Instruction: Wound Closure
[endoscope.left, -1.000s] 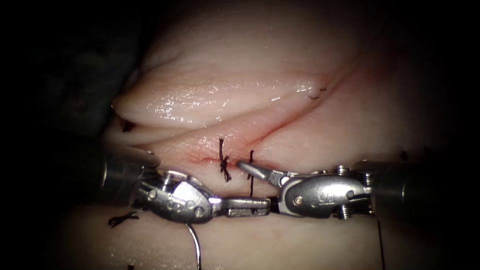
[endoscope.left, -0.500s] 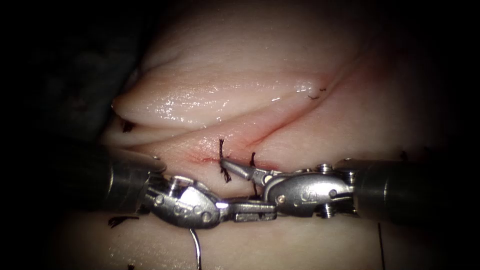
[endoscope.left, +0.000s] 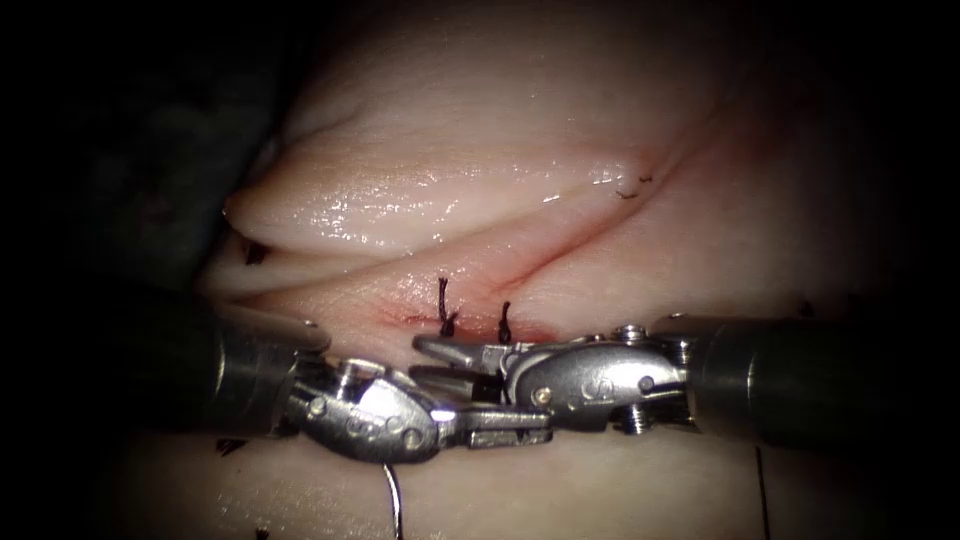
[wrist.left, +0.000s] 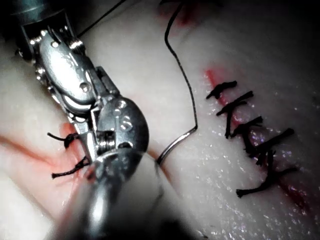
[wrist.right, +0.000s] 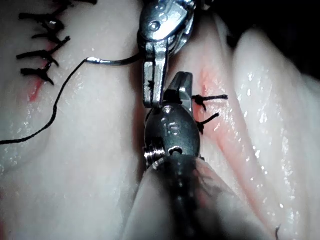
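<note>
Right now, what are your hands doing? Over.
Left hand shut, grip hidden. Right hand open at the stitches. Needle lying unheld on tissue.

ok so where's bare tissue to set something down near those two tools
Free: broad tissue beyond the two stitches; the strip between needle and thread. Crowded at the stitches: right end effector open, empty; left end effector shut, grip hidden. Needle lies beneath it, seemingly unheld; whether it enters tissue is hidden.

needle (endoscope.left: 393, 500) below left gripper (endoscope.left: 505, 423) — tissue (endoscope.left: 480, 140) behind
</note>
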